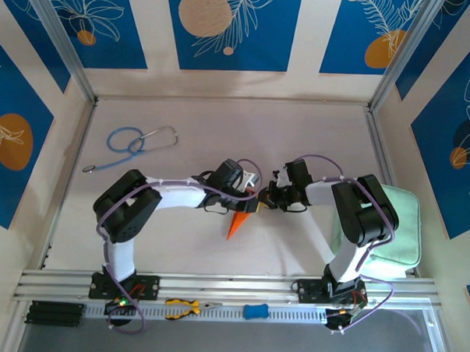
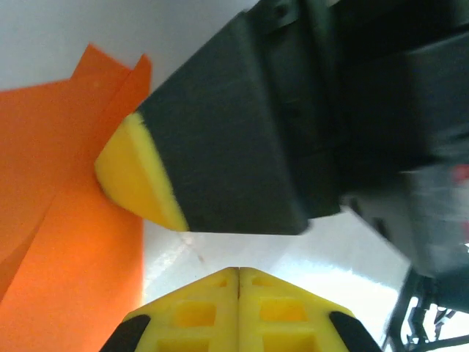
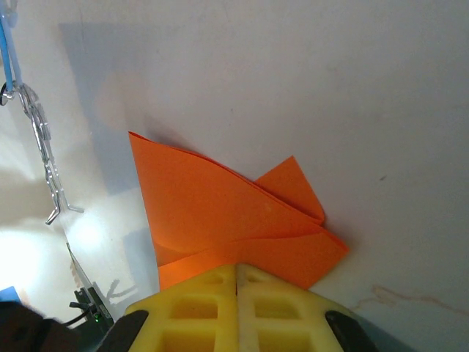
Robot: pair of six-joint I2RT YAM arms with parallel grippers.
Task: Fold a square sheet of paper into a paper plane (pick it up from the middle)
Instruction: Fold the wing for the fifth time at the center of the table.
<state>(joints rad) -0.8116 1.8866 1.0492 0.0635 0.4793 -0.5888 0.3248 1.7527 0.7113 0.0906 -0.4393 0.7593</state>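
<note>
White table, folded orange paper; left fingers, right fingers closed

No text, label, brand, number or sign can be read anywhere; the wall panels carry only plain leaf and circle patterns.

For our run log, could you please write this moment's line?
paper plane: folded | left gripper: shut | right gripper: shut, at plane's edge

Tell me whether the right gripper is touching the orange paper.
Touching. In the left wrist view the right gripper presses its yellow tip onto the orange paper, no gap between.
</note>
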